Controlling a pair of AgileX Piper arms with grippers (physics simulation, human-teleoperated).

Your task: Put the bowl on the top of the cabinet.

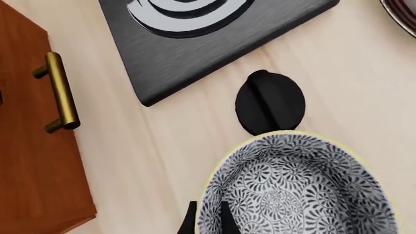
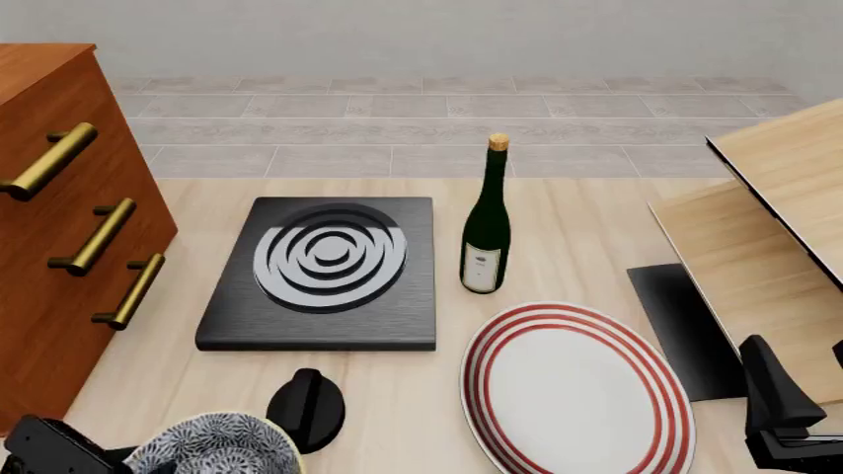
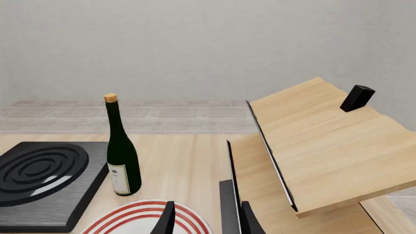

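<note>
The speckled blue-grey-and-white bowl [image 1: 299, 190] fills the near part of the left wrist view and shows at the bottom left of the front view [image 2: 217, 446]. My left gripper [image 1: 206, 217] has its two dark fingers close together astride the bowl's pale rim, one inside and one outside. The reddish-brown cabinet [image 2: 53, 247] with brass bar handles [image 1: 60, 90] stands at the left, its top well above the bowl. My right gripper [image 3: 208, 222] is open and empty at the lower right of the front view [image 2: 777, 415].
A black knob-like object [image 2: 307, 405] lies just beyond the bowl. A black slab with grey rings [image 2: 323, 272], a dark green bottle [image 2: 487, 222], and a white red-ringed plate [image 2: 574, 390] stand mid-table. A pale wood structure [image 2: 764, 227] is at the right.
</note>
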